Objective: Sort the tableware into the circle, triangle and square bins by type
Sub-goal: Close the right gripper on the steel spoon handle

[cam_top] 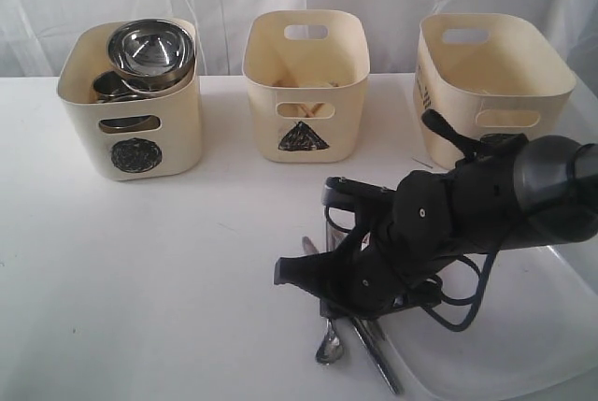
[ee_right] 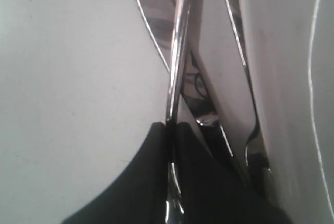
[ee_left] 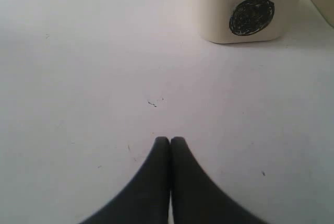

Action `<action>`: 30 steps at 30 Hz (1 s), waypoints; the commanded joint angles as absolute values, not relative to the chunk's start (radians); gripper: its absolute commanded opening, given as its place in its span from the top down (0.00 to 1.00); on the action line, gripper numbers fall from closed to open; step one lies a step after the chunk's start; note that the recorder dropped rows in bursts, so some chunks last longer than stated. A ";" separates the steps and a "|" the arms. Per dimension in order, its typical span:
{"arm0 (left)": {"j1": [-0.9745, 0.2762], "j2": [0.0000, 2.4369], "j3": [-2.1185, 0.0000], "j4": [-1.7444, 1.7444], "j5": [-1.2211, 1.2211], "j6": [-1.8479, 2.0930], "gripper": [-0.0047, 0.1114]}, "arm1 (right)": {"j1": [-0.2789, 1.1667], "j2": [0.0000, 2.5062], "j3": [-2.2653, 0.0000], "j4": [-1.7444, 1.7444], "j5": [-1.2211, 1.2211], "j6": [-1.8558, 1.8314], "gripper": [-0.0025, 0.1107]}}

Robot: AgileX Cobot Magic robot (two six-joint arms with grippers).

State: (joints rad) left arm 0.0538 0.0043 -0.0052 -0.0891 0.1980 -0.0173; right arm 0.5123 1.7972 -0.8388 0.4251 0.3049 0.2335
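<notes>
The step in hand is picking a piece of cutlery off the desk (cam_top: 140,279). The right end effector (ee_right: 169,127) is down in the cluster of steel cutlery just beside the white square plate (cam_top: 505,364), and its jaws are pressed together on the thin handle of one cutlery piece (ee_right: 176,67). Whether that is the fork, spoon or knife cannot be told. The left end effector (ee_left: 170,140) is closed on nothing and hangs over bare desk, well apart from the cluster. The next move probably calls for a straight lift, so the neighbouring handles are not dragged along, then a carry to whichever bin takes cutlery. There are three cream bins: the circle bin (cam_top: 177,111), the triangle bin (cam_top: 346,111) and the square bin (cam_top: 551,107), whose mark the arm mostly hides. One steel bowl (cam_top: 149,50) sits tilted on top in the circle bin, with at least one steel mug (cam_top: 110,86) under it. The cluster seems to hold three pieces, among them one spoon (cam_top: 329,350) and one long flat piece, likely the knife (cam_top: 381,364). There is one plate.
</notes>
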 commanded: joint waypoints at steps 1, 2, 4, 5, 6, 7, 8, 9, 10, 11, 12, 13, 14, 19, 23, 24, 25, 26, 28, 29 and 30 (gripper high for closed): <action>0.057 0.000 0.000 -0.095 0.194 -0.021 0.96 | 0.522 1.807 -0.836 0.410 0.344 0.153 0.98; 0.057 0.000 0.000 -0.095 0.194 -0.021 0.96 | 0.528 1.807 -0.836 0.410 0.343 0.131 0.98; 0.057 0.000 0.000 -0.095 0.194 -0.021 0.96 | 0.531 1.807 -0.836 0.413 0.341 0.090 0.98; 0.057 0.000 0.000 -0.095 0.194 -0.021 0.96 | 0.535 1.807 -0.836 0.413 0.338 0.061 0.98; 0.057 0.000 0.000 -0.095 0.194 -0.021 0.96 | 0.535 1.807 -0.836 0.413 0.338 0.027 0.98; 0.057 0.000 0.000 -0.095 0.194 -0.021 0.96 | 0.535 1.807 -0.836 0.413 0.340 -0.011 0.98; 0.057 0.000 0.000 -0.095 0.194 -0.021 0.96 | 0.537 1.807 -0.836 0.413 0.342 -0.043 0.98; 0.057 0.000 0.000 -0.095 0.194 -0.021 0.96 | 0.537 1.807 -0.836 0.413 0.342 -0.063 0.98; 0.057 0.000 0.000 -0.095 0.194 -0.021 0.96 | 0.537 1.807 -0.836 0.413 0.342 -0.072 0.98; 0.057 0.000 0.000 -0.095 0.194 -0.021 0.96 | 0.537 1.807 -0.836 0.413 0.342 -0.074 0.98; 0.057 0.000 0.000 -0.095 0.194 -0.021 0.96 | 0.537 1.807 -0.836 0.413 0.342 -0.074 0.98; 0.057 0.000 0.000 -0.095 0.194 -0.021 0.96 | 0.537 1.807 -0.836 0.413 0.342 -0.074 0.98; 0.057 0.000 0.000 -0.095 0.194 -0.021 0.96 | 0.537 1.807 -0.836 0.413 0.344 -0.073 0.98; 0.057 0.000 0.000 -0.095 0.194 -0.021 0.96 | 0.537 1.807 -0.836 0.411 0.353 -0.110 0.98; 0.057 0.000 0.000 -0.095 0.194 -0.021 0.96 | 0.537 1.807 -0.836 0.411 0.377 -0.166 0.98; 0.057 0.000 0.000 -0.095 0.194 -0.021 0.96 | 0.537 1.807 -0.836 0.411 0.389 -0.185 0.98; 0.057 0.000 0.000 -0.095 0.194 -0.021 0.96 | 0.537 1.807 -0.836 0.411 0.396 -0.196 0.98; 0.057 0.000 0.000 -0.095 0.194 -0.021 0.96 | 0.537 1.807 -0.836 0.411 0.404 -0.209 0.98; 0.057 0.000 0.000 -0.095 0.194 -0.021 0.96 | 0.537 1.807 -0.836 0.411 0.411 -0.210 0.98; 0.057 0.000 0.000 -0.095 0.194 -0.021 0.96 | 0.537 1.807 -0.836 0.411 0.414 -0.210 0.98; 0.057 0.000 0.000 -0.095 0.194 -0.021 0.96 | 0.537 1.807 -0.836 0.411 0.414 -0.210 0.98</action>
State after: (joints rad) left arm 0.0538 0.0043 -0.0052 -0.0891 0.1980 -0.0173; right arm 0.5362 1.7972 -0.8463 0.4310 0.3529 -0.1864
